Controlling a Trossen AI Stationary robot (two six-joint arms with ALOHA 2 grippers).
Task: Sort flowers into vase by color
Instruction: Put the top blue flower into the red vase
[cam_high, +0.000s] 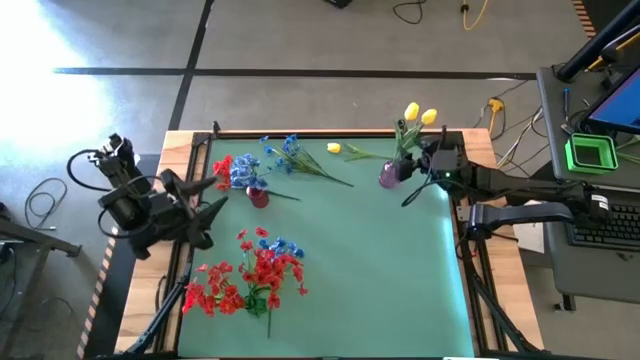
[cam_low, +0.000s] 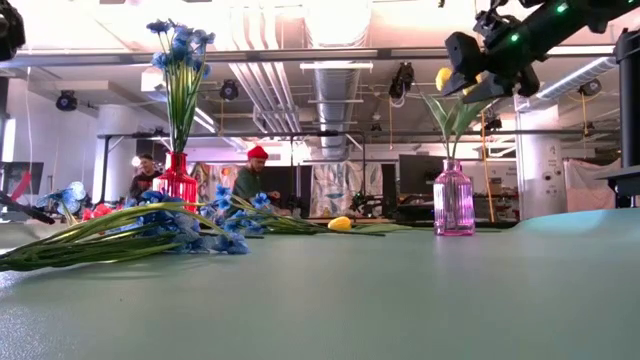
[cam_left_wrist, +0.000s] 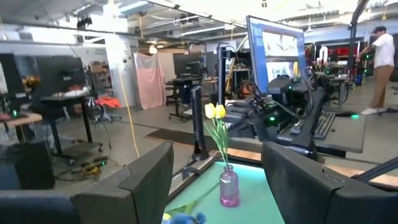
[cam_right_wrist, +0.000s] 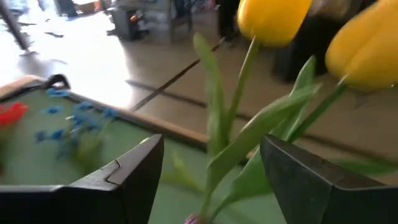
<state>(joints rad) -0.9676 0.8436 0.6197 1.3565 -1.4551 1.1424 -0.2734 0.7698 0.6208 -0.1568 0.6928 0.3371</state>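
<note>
Currently, my right gripper (cam_right_wrist: 211, 171) stands with its fingers spread apart, the stems and leaves of the two yellow tulips (cam_right_wrist: 273, 18) passing between them without firm contact on either finger. In the high view this gripper (cam_high: 432, 160) sits at roughly 2 o'clock on the green table mat (cam_high: 380, 260), directly beside the pink vase (cam_high: 389, 175). The pink vase holds both yellow tulips (cam_high: 420, 114) upright. A third yellow tulip (cam_high: 335, 148) lies flat on the mat at 12 o'clock, just beside the pink vase at its 9 o'clock side.

My left gripper (cam_high: 205, 195) waits at the 9 o'clock edge of the mat, fingers apart, holding nothing.

The red vase (cam_high: 258, 196) stands at 10 o'clock, with blue flowers (cam_high: 243, 172) in it and red flowers (cam_high: 223, 165) close against it. Loose blue flowers (cam_high: 290, 152) lie at 11 o'clock, touching nothing else that I can tell. A mixed heap of red flowers (cam_high: 245, 280) with some blue flowers (cam_high: 288, 246) lies at 7 o'clock.

In the low view, two people (cam_low: 252, 180) are in the room behind the table.
</note>
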